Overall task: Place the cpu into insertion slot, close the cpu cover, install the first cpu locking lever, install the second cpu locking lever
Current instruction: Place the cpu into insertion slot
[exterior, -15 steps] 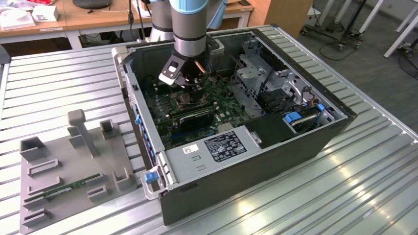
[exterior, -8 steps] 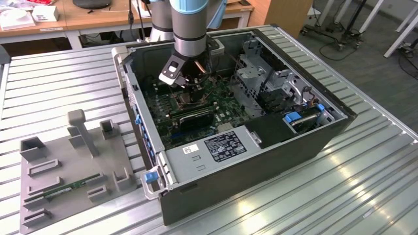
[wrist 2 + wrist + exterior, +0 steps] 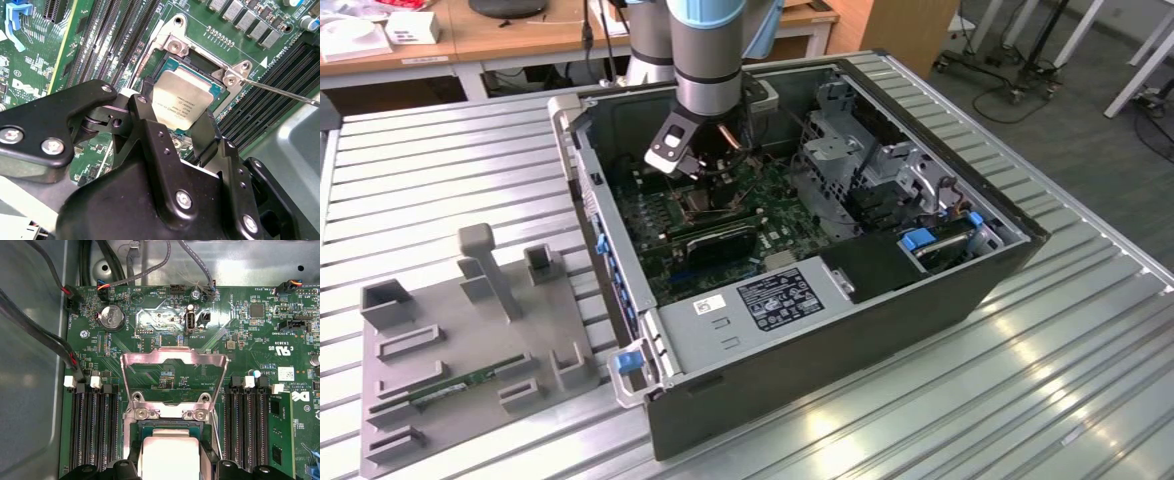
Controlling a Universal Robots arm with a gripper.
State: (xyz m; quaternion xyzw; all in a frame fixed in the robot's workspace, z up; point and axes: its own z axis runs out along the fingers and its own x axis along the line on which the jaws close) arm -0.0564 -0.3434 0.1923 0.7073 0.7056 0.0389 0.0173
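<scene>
The claw [image 3: 175,119] is squeezing the cpu [image 3: 181,95] by two sides, holding it right at the insertion slot [image 3: 170,426]. The cpu cover [image 3: 172,356] is standing open. Closing it and fastening each locking lever [image 3: 280,93] are waiting.

I stand by a worktop [image 3: 454,170] of ribbed silver metal slats that fills the near part of the room. Light lies on it in pale streaks [image 3: 881,400], brightest toward the exterior view's right. Behind it stands a light wooden desk [image 3: 507,40] on a pale frame, with a few white boxes [image 3: 400,25] on its top. Further toward the exterior view's right is a wooden cabinet [image 3: 887,25]. The floor [image 3: 1067,130] is grey carpet. On it rest the dark wheeled bases [image 3: 1007,85] of some stands, and near them are the slanted white legs [image 3: 1147,65] of other furniture.
</scene>
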